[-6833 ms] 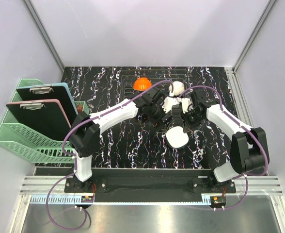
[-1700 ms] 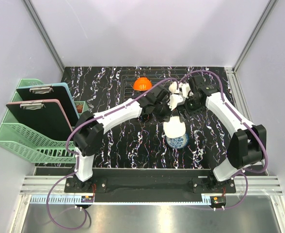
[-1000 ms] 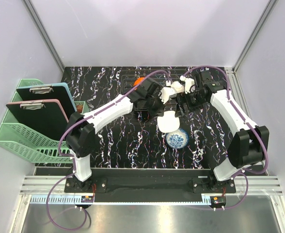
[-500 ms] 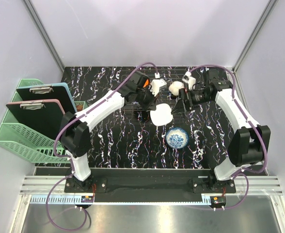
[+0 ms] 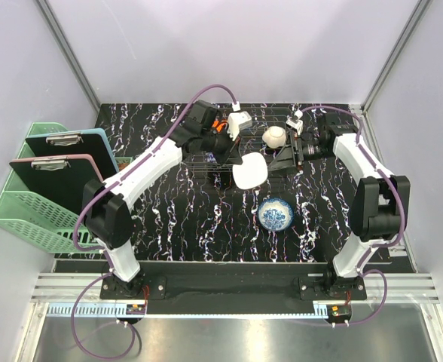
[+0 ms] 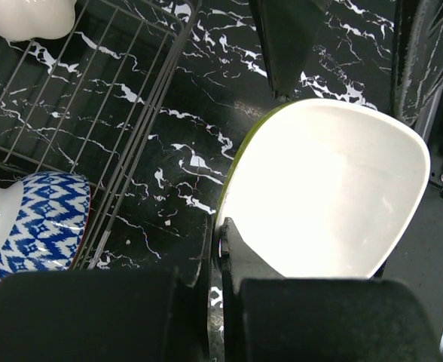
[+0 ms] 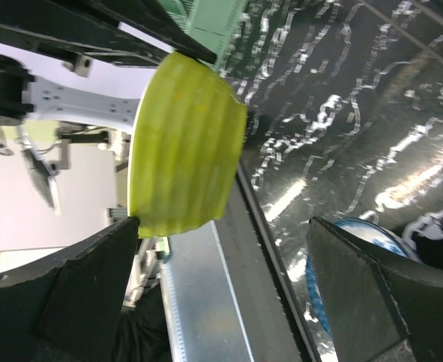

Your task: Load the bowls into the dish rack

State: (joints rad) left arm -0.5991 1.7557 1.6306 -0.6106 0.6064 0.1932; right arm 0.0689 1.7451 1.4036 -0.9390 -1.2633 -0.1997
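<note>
While the blue-and-white bowl (image 5: 275, 214) sits upright on the marbled black table (image 5: 169, 219), nearest the arm bases and outside the rack, the lime-green bowl (image 6: 327, 188) hangs just beyond it in the air, tipped on edge with its white inside showing. The left gripper (image 6: 218, 234) is clamped on that bowl's rim, one finger inside and one outside, at the near edge of the dish rack (image 5: 206, 160). Just to the right, the right gripper (image 5: 284, 158) faces the green bowl's ribbed outside with its jaws spread wide and nothing between them. Farther back, a white bowl (image 5: 274, 136) rests on the rack's wires, and an orange bowl (image 5: 216, 125) peeks out from behind the left arm, also on the rack.
</note>
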